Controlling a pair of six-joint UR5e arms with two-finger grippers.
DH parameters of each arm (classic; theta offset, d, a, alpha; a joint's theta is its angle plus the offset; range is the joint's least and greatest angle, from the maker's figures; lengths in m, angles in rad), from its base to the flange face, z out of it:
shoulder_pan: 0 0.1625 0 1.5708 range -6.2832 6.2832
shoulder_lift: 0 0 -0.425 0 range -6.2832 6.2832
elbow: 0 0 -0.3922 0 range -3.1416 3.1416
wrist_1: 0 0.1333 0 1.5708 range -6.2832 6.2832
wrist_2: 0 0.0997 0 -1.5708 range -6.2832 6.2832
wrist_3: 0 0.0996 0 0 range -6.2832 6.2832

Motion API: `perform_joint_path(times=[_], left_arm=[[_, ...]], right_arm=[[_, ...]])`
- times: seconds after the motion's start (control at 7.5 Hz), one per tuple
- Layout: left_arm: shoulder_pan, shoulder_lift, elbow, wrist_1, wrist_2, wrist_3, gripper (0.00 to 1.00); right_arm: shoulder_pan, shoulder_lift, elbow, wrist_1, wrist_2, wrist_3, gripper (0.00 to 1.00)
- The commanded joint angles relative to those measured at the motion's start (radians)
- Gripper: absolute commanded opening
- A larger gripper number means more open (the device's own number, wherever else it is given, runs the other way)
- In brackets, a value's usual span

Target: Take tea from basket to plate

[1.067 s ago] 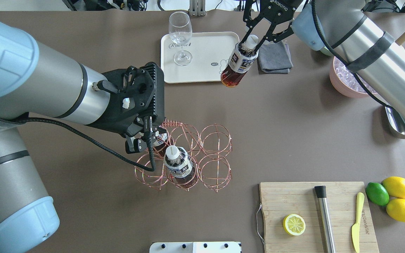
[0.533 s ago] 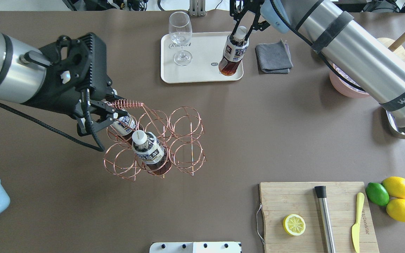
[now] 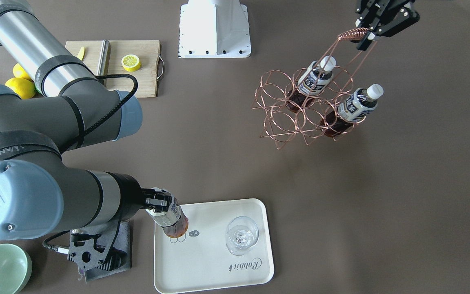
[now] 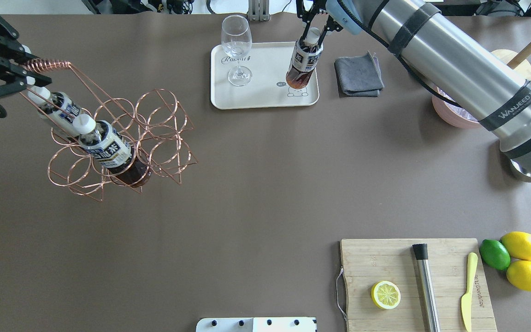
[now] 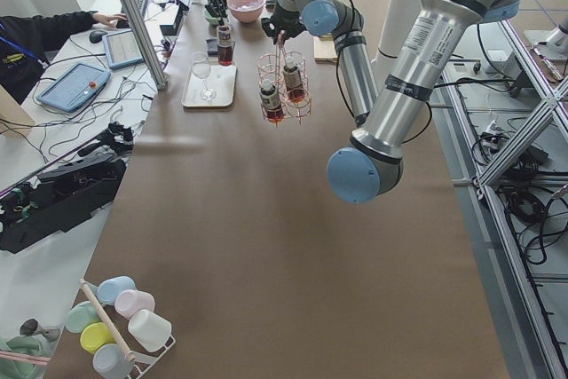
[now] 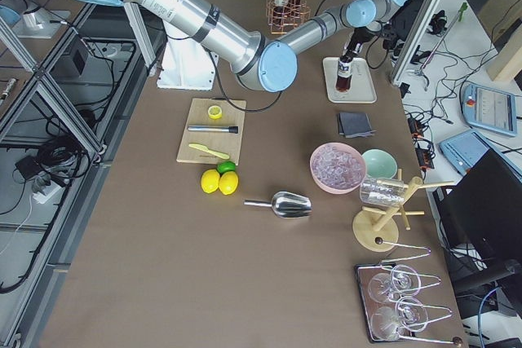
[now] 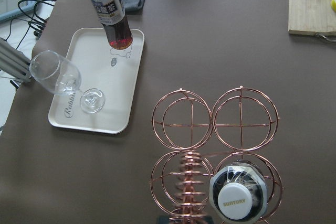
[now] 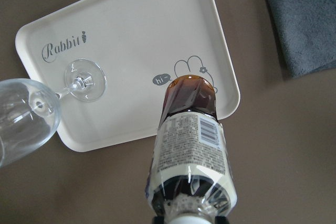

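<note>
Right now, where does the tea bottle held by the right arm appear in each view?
Front-facing: tea bottle lower left.
Overhead: top, right of centre.
Exterior left: upper left, far off.
Exterior right: upper right of centre.
Left wrist: top left.
Right wrist: bottom centre, close.
Shared landmark: the cream tray under it, in every view.

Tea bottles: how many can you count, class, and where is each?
3. One bottle is in the right jaws over the tray. Two stand in the basket, whose handle the left jaws grip: a near bottle and a far bottle.
</note>
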Motion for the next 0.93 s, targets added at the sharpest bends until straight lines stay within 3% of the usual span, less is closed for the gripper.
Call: perform_joint_path(times=[0.0,0.27,0.53,0.8], left_arm=[[-0.221,0.050,0.108,0.009,-0.010,0.188,0.00],[-0.318,0.049,0.278,-0.002,-0.012,0.369,0.00],[-0.406,0.018,0.409,-0.008,-0.001,0.388,0.00],[-0.424,0.010,0.524,-0.122,0.004,0.393,0.00]], right_arm=[[-0.003,0.067,-0.116,0.067,-0.052,-0.081,0.00],[-0.021,0.078,-0.122,0.067,-0.119,-0.153,0.00],[-0.037,0.092,-0.143,0.073,-0.164,-0.209,0.00],[-0.046,0.115,-0.172,0.085,-0.190,-0.246,0.00]])
